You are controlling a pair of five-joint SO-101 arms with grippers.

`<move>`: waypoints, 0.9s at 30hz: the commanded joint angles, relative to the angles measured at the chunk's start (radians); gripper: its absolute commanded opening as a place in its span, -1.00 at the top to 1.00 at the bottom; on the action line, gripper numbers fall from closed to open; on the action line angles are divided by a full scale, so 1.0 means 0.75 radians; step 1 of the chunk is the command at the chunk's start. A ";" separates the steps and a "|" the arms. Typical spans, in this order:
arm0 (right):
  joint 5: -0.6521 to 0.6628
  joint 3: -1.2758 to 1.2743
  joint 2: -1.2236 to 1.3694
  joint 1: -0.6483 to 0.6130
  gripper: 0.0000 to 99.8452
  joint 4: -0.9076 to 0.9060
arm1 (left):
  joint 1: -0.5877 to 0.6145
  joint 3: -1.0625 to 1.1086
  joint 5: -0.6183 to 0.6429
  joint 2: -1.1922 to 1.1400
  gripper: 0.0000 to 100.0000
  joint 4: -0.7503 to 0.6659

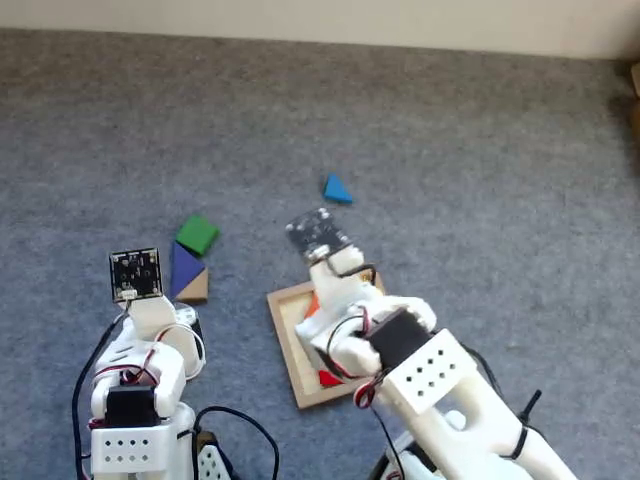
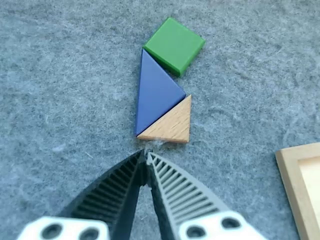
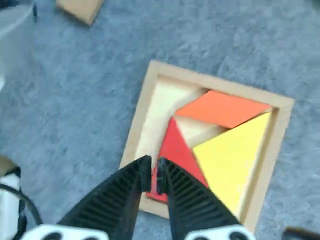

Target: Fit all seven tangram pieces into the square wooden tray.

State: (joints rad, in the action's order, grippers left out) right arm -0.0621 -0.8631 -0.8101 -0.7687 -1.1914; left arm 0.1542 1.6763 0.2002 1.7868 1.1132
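The square wooden tray (image 3: 215, 80) holds an orange parallelogram (image 3: 222, 107), a red triangle (image 3: 177, 150) and a yellow triangle (image 3: 235, 160). My right gripper (image 3: 152, 170) hangs slightly open over the tray's near rim by the red triangle, with nothing in it. On the carpet to the tray's left, a green square (image 2: 174, 45), a dark blue triangle (image 2: 155, 95) and a plain wooden triangle (image 2: 172, 127) lie touching in a row. My left gripper (image 2: 146, 155) is shut and empty, its tips just short of the wooden triangle. A small light blue triangle (image 1: 337, 189) lies alone beyond the tray (image 1: 282, 340).
Grey carpet covers the whole surface, with open room at the far side and to the right. The right arm's body (image 1: 420, 370) lies over most of the tray in the high view. Cables (image 1: 240, 420) trail between the two arm bases.
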 commanded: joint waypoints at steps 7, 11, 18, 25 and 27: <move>-0.010 -0.044 -0.007 0.069 0.49 0.034 | 0.019 0.028 -0.008 0.003 0.99 0.002; -0.010 -0.099 0.030 0.050 0.49 0.062 | 0.019 0.028 -0.008 0.003 0.99 0.002; -0.004 -0.075 0.351 -0.021 0.49 0.120 | 0.019 0.028 -0.008 0.003 0.99 0.002; -0.002 0.132 0.629 -0.050 0.49 0.116 | 0.019 0.028 -0.008 0.003 0.99 0.002; -0.002 0.177 0.676 -0.064 0.49 0.120 | 0.019 0.028 -0.008 0.003 0.99 0.002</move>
State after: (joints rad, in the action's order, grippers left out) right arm -0.0621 -0.8247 -0.3237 -0.7948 -1.1193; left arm 0.1542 1.6763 0.2002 1.7868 1.1132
